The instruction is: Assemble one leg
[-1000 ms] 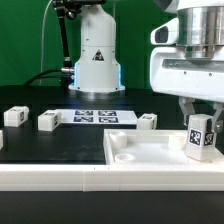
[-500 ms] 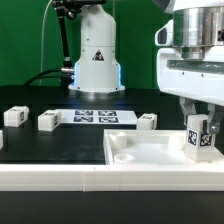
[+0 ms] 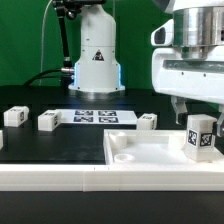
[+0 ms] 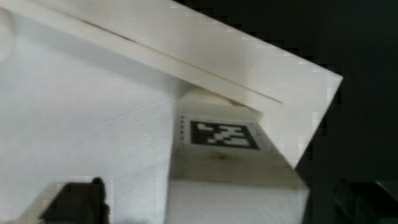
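Standing upright at the exterior view's right, the leg [image 3: 200,136] is seen on the near right corner of the white panel [image 3: 135,150], its tagged face turned to the camera. The gripper [image 3: 197,110] hangs just above it, and in the wrist view the fingers [image 4: 75,198] are spread to either side of the leg [image 4: 224,150] without touching it; nothing is pinched. The step in hand is judged to be the seating of this leg in the panel's corner. A fresh grasp and a turn are probably called for next, with the leg kept vertical. Three other legs [image 3: 48,121] are left on the black table [image 3: 40,145] to the left, and the marker board [image 3: 95,117] is seen farther back.
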You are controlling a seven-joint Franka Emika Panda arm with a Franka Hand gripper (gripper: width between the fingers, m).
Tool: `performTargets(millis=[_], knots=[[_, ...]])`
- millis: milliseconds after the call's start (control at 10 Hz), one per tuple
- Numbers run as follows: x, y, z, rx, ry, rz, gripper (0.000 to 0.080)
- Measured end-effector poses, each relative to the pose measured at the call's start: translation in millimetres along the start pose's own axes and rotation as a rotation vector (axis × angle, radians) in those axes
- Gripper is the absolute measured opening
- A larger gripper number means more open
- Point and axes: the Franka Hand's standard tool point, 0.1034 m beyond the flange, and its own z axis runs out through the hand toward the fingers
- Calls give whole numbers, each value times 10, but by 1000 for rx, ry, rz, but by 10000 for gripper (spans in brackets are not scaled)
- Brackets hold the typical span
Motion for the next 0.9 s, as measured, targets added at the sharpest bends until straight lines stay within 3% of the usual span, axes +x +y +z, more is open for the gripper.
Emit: performTargets(millis=[500, 900], knots=[[-70, -9, -14, -39, -4, -451, 649], [-54, -26, -23, -34, -2, -786, 649]])
